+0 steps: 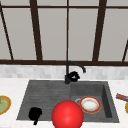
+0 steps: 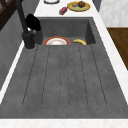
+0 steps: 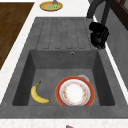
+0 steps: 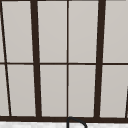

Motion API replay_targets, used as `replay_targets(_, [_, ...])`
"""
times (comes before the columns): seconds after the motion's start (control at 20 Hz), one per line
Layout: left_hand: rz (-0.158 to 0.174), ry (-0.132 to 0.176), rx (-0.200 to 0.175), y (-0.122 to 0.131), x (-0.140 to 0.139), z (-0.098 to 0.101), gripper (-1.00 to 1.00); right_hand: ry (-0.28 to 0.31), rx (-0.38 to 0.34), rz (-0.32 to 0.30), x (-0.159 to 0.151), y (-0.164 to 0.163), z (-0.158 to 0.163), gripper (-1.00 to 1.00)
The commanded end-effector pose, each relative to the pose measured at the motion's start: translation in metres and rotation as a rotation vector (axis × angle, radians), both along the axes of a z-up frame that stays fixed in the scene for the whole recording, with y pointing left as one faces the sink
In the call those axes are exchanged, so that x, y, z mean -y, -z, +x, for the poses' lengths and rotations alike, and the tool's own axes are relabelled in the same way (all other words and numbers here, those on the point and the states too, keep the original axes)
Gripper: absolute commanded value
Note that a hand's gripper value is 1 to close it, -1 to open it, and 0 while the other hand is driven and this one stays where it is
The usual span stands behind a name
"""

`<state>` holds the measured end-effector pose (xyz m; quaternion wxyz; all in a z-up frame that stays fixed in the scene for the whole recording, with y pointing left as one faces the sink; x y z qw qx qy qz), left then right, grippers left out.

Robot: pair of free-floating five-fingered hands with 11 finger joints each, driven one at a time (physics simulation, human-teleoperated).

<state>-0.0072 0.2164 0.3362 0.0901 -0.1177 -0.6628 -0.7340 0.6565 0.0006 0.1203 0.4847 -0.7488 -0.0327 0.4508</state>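
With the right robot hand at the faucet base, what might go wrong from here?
1. The right robot hand sits tight against the black faucet; its grip looks unclear and might slip.
2. Any water would likely fall near the red-rimmed white plate and the yellow banana in the grey sink basin, and could splash.

My right hand (image 1: 74, 76) is black, like the faucet (image 1: 67, 72) beside it, and my left hand (image 1: 35, 113) is black too. The sink (image 3: 62, 37) is dark grey, the surface (image 1: 10, 85) speckled white. The plate (image 3: 75, 91) is white with an orange-red rim and small dotted pattern; the banana (image 3: 38, 94) yellow; the ball (image 1: 67, 115) plain red.
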Motion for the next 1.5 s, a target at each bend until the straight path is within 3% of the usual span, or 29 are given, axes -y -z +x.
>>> replay_targets(0.0, [0.000, 0.000, 0.000, 0.000, 0.000, 0.000, 0.00, 0.000, -0.009, 0.022, -0.030, -0.013, 0.007, 1.00])
replay_targets(0.1, [0.000, 0.000, 0.000, 0.000, 0.000, 0.000, 0.00, 0.018, -0.018, -0.006, -0.032, -0.005, 0.012, 1.00])
replay_targets(0.15, [0.000, 0.000, 0.000, 0.000, 0.000, 0.000, 0.00, 0.016, 0.034, -0.008, -0.032, 0.006, 0.008, 1.00])
replay_targets(0.25, [0.000, 0.000, 0.000, 0.000, 0.000, 0.000, 0.00, 0.033, 0.067, -0.022, -0.033, 0.011, 0.011, 1.00])
replay_targets(0.45, [0.000, 0.000, 0.000, 0.000, 0.000, 0.000, 0.00, 0.154, 0.167, -0.049, -0.040, 0.017, 0.012, 1.00])
replay_targets(0.7, [0.000, 0.000, 0.000, 0.000, 0.000, 0.000, 0.00, 0.139, 0.218, -0.064, -0.039, 0.020, 0.010, 1.00])
replay_targets(1.0, [0.000, 0.000, 0.000, 0.000, 0.000, 0.000, 0.00, 0.222, 0.342, -0.082, -0.044, 0.028, 0.011, 1.00])
replay_targets(1.45, [0.000, 0.000, 0.000, 0.000, 0.000, 0.000, 0.00, 0.261, 0.405, -0.080, -0.046, 0.032, 0.013, 1.00])
